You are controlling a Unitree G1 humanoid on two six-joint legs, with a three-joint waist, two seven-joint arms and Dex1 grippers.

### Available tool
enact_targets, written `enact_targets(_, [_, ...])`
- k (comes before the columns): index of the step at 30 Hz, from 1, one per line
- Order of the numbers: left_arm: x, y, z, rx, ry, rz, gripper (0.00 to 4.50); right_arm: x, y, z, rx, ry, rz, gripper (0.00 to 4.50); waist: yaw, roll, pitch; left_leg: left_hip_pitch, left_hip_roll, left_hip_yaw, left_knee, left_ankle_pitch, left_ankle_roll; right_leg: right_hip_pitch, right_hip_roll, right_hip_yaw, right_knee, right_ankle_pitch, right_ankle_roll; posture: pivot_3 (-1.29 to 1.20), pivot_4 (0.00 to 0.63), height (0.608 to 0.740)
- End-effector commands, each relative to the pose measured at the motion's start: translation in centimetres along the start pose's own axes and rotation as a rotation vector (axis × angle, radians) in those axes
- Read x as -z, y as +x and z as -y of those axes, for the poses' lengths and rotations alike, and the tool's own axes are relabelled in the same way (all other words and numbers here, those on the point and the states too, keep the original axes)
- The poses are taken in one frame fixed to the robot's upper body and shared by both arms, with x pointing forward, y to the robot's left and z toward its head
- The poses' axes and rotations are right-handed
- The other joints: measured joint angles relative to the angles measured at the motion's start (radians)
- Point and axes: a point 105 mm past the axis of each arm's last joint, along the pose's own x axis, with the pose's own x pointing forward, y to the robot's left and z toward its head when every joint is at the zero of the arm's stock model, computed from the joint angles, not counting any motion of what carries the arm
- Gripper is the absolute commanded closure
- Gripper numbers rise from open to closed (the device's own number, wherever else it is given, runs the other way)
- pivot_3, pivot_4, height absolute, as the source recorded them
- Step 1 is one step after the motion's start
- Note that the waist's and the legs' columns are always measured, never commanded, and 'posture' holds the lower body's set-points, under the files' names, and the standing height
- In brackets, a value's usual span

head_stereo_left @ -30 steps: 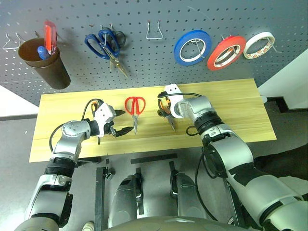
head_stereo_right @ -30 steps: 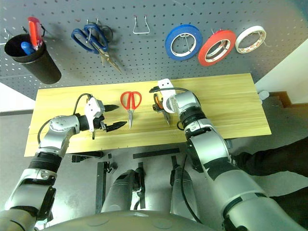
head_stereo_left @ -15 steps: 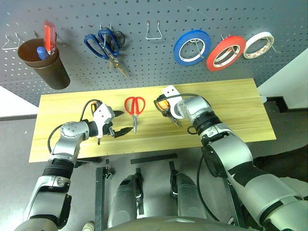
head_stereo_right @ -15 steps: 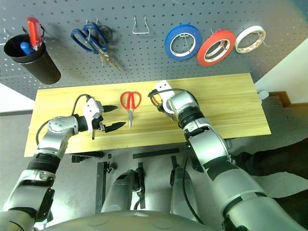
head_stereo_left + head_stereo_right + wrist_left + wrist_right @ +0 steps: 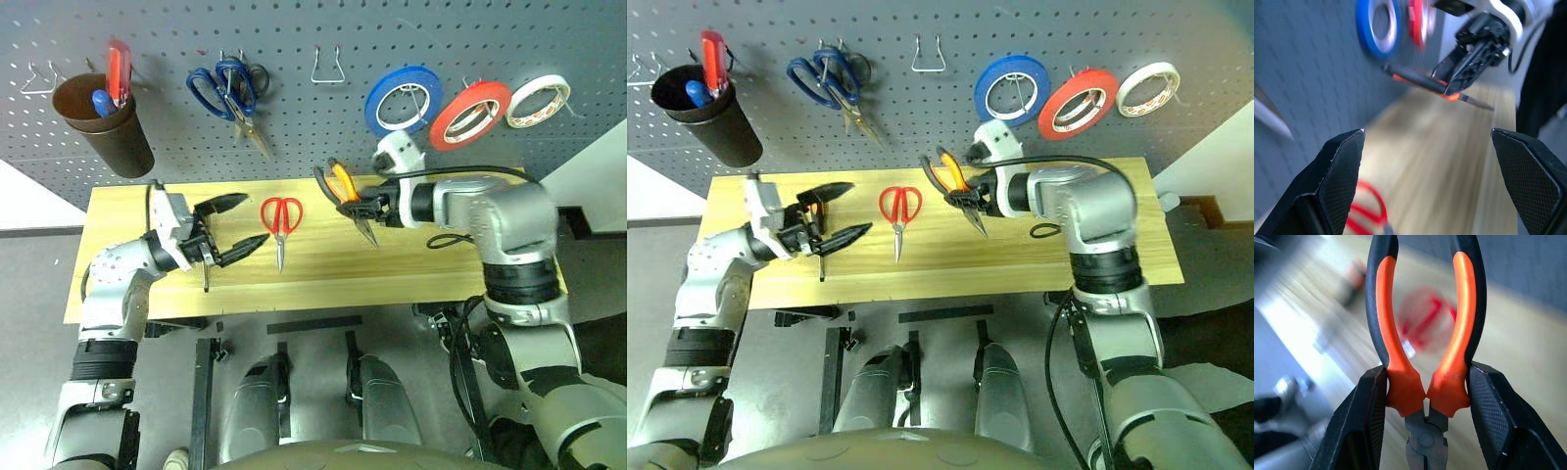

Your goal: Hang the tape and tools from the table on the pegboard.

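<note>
Before the dark perforated pegboard (image 5: 294, 117), above the pale wood table (image 5: 451, 259), the right gripper (image 5: 364, 206) pinches orange-handled pliers (image 5: 345, 188) while the left gripper (image 5: 231, 224) gapes empty.

Orange-and-black pliers (image 5: 345, 188), red-handled scissors (image 5: 280, 216), light yellow wood table (image 5: 460, 264), dark grey perforated pegboard (image 5: 294, 117).

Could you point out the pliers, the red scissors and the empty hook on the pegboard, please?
pliers (image 5: 1385, 333): right wrist view, orange inner face of one handle.
red scissors (image 5: 281, 213): left eye view, the handle loops.
empty hook (image 5: 327, 71): left eye view, the wire's lower bar.
</note>
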Motion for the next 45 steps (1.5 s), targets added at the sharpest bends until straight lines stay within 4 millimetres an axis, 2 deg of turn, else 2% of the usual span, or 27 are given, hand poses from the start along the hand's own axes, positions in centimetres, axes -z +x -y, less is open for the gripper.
enact_targets(1, [-3.4, -0.4, -0.6, -0.03, 0.051, 0.076, 0.15, -4.8, -2.3, -1.8, -0.06, -0.06, 0.253, 2.42, 0.0, -0.001, -0.015, 0.0, 0.0, 0.0, 0.0, 0.0, 0.0, 0.0, 0.0, 0.0, 0.0, 0.0, 0.0, 0.0, 0.162, 0.732])
enact_targets(4, [-5.7, 0.0, -1.4, -0.055, 0.062, 0.135, 0.15, -7.9, -2.9, -2.2, -0.066, -0.068, 0.401, 2.42, 0.0, -0.003, -0.036, 0.0, 0.0, 0.0, 0.0, 0.0, 0.0, 0.001, 0.0, 0.0, 0.0, 0.0, 0.0, 0.01, 0.144, 0.732])
enact_targets(8, [-7.5, 0.2, -1.4, -0.034, 0.076, 0.158, 0.15, -11.1, -2.9, -2.4, -0.061, -0.075, 0.523, 2.42, -0.002, -0.004, -0.059, 0.001, 0.0, -0.001, 0.001, 0.001, -0.002, 0.001, 0.001, 0.0, 0.0, 0.001, 0.0, 0.01, 0.13, 0.732])
enact_targets(11, [-8.6, 0.1, -2.1, -0.07, 0.078, 0.189, 0.15, -13.2, -2.1, -1.0, 0.03, -0.061, 0.592, 2.42, -0.004, -0.005, -0.075, 0.002, 0.0, -0.001, 0.0, 0.001, -0.002, 0.002, 0.001, 0.0, 0.0, 0.001, 0.0, 0.02, 0.122, 0.732])
enact_targets(15, [-8.7, 0.0, -2.6, -0.099, 0.096, 0.18, 0.15, -15.1, -0.7, 1.6, 0.171, -0.002, 0.654, 2.42, -0.005, -0.005, -0.087, 0.009, 0.0, 0.0, 0.0, 0.001, -0.002, 0.009, 0.001, 0.0, -0.001, 0.001, 0.0, 0.03, 0.114, 0.732])
enact_targets(17, [-8.6, 0.0, -2.7, -0.109, 0.102, 0.169, 0.15, -15.6, -0.1, 2.0, 0.202, -0.007, 0.667, 2.42, -0.006, -0.005, -0.09, 0.009, 0.0, 0.0, 0.0, 0.001, -0.002, 0.009, 0.001, 0.0, -0.001, 0.001, 0.0, 0.04, 0.109, 0.732])
enact_targets(25, [-8.3, 0.0, -3.3, -0.179, 0.117, 0.155, 0.15, -16.4, 2.7, 0.8, 0.229, -0.076, 0.729, 2.42, -0.007, -0.004, -0.101, 0.009, 0.0, 0.0, -0.001, 0.002, -0.003, 0.009, 0.002, 0.0, 0.0, 0.001, 0.0, 0.08, 0.095, 0.732])
enact_targets(31, [-8.1, -0.2, -3.1, -0.186, 0.121, 0.143, 0.15, -16.9, 3.5, 1.1, 0.274, -0.108, 0.751, 2.42, -0.006, -0.005, -0.105, 0.009, 0.0, 0.0, 0.0, 0.002, -0.003, 0.009, 0.002, 0.0, 0.0, 0.001, 0.0, 0.09, 0.101, 0.732])
enact_targets(45, [-7.5, -0.5, -3.0, -0.186, 0.137, 0.1, 0.15, -13.0, 4.9, 3.9, 0.401, -0.181, 0.657, 2.42, -0.004, -0.005, -0.111, 0.01, 0.0, -0.001, 0.0, 0.002, -0.003, 0.01, 0.002, 0.0, 0.0, 0.001, 0.0, 0.08, 0.114, 0.732])
